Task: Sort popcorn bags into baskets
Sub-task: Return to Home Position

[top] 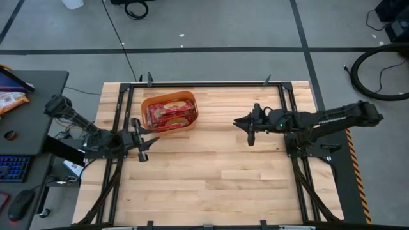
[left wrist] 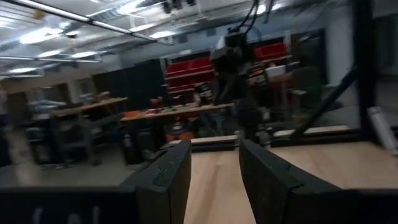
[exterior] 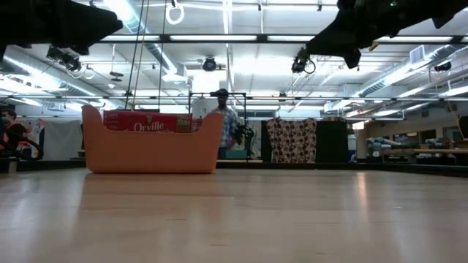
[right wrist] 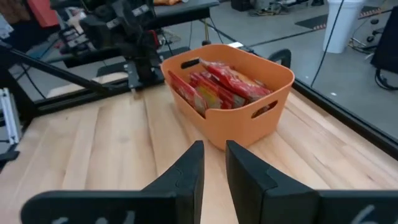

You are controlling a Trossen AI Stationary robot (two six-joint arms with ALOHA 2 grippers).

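An orange basket [top: 169,110] stands on the wooden table at the far left, also seen in the right wrist view [right wrist: 239,93] and the low view [exterior: 152,142]. Several red popcorn bags [right wrist: 221,84] stand on edge inside it, leaning side by side against its walls. My left gripper [top: 146,142] hovers just near-left of the basket, open and empty [left wrist: 214,149]. My right gripper [top: 244,128] hangs above the table right of the basket and points toward it. Its fingers stand slightly apart with nothing between them [right wrist: 213,148].
Black frame rails [top: 121,121] run along the table's left and right sides and its far edge. A desk [top: 25,128] left of the table holds a keyboard, a mouse and an orange-and-white snack bag [top: 9,99]. A person [exterior: 223,117] stands in the room beyond.
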